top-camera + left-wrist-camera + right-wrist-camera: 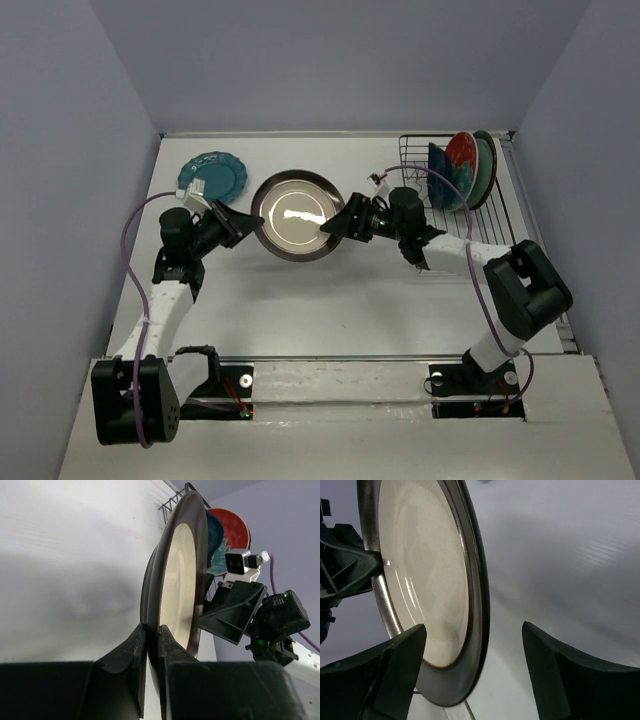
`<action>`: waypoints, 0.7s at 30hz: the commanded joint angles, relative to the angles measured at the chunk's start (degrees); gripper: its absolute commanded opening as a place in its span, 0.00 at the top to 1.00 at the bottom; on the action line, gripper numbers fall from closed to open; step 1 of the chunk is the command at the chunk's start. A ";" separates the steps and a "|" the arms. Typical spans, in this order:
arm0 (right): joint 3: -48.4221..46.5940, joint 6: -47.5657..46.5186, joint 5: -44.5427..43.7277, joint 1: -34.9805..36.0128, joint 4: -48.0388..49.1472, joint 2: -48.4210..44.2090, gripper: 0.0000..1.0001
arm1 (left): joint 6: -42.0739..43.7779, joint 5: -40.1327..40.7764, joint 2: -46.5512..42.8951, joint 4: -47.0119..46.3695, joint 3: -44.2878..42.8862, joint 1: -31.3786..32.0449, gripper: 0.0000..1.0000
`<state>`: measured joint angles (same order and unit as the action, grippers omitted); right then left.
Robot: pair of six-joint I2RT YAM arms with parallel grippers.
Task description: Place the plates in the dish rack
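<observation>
The cream plate with a brown rim [295,215] is held face up over mid-table. My left gripper [248,225] is shut on its left rim, one finger on each face [152,630]. My right gripper [335,225] is open, its jaws straddling the plate's right rim [474,627] without closing on it. The plate shows in both wrist views [180,580] [425,570]. The scalloped teal plate [212,175] lies flat at the back left. The black wire dish rack [410,150] at the back right holds a navy plate [440,175], the red floral plate [462,158] and a teal plate [487,165] upright.
The rack's near half [495,225] shows bare wire prongs. The right arm's forearm [455,250] lies across the rack's front left corner. Grey walls close the table on three sides.
</observation>
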<state>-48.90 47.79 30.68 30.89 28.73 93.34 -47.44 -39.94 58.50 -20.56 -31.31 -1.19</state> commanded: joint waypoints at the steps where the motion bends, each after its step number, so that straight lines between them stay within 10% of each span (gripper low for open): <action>1: -1.19 1.51 1.58 0.57 6.60 0.97 0.31 | -5.64 -4.53 -3.30 -10.20 -3.58 4.79 0.94; 4: 0.03 2.48 0.44 0.57 9.40 -0.08 0.50 | -5.56 -4.53 -3.83 -10.73 -4.89 7.07 0.94; 6: 0.83 2.83 -0.52 0.57 10.38 -1.05 0.91 | -5.30 -4.27 -4.36 -10.73 -5.08 7.52 0.94; 10: 2.06 -0.31 -4.91 0.57 7.67 -5.88 0.93 | -0.56 -2.16 -5.24 -4.97 -6.30 7.52 0.34; 13: 0.66 -4.36 -12.02 0.57 -1.02 -11.41 0.93 | 5.66 0.65 -5.50 0.76 -9.46 7.52 0.07; 21: -8.04 -15.97 -22.07 -14.06 -19.67 -25.11 0.93 | 17.72 10.14 -9.36 14.12 -14.48 7.61 0.01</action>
<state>-50.30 38.13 17.93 28.25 12.71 75.85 -37.93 -33.98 52.88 -11.09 -41.45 6.55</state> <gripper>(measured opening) 0.244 0.990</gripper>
